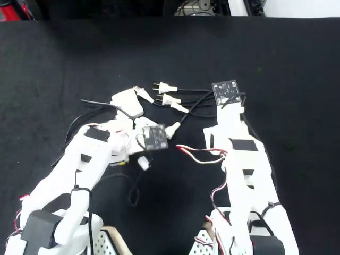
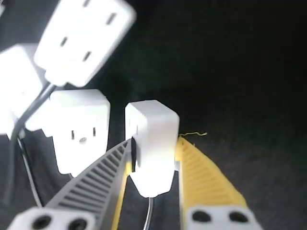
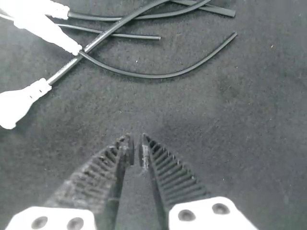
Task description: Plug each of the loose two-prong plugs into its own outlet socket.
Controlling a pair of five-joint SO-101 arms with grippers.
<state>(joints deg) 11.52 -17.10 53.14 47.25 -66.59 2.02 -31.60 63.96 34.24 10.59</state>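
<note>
Currently: left gripper (image 2: 153, 143) is clenched on a white corded block (image 2: 151, 129), with the grey finger on one flank and the yellow finger on the other. A thin cord leaves its underside. Dark slots on the flank by the grey finger suggest a socket body; not confirmed. Just beside it lies a second white outlet block (image 2: 79, 129), socket face toward the camera. Beyond that is a larger multi-slot outlet (image 2: 84, 38).

Right gripper (image 3: 135, 149) is closed to a hairline gap with nothing between the tips, poised over the black cloth (image 3: 240, 120).

Loose plugs, high view: a white two-prong plug (image 1: 172, 129) lies between the two arms, just beside the left wrist. Other white plugs lie farther up the table, with cords (image 1: 196, 101) crossing toward the right arm.

Key relation: the white two-prong plug lies off to the right gripper's side, toward the left arm, not ahead of the tips. Its long axis runs diagonally, cord end toward the right arm, prong end apparently toward the held block. The left arm is nearer but occupied; the right arm is free. Judgement: the right gripper must open, swing toward its partner and align with that diagonal before any grasp.
</note>
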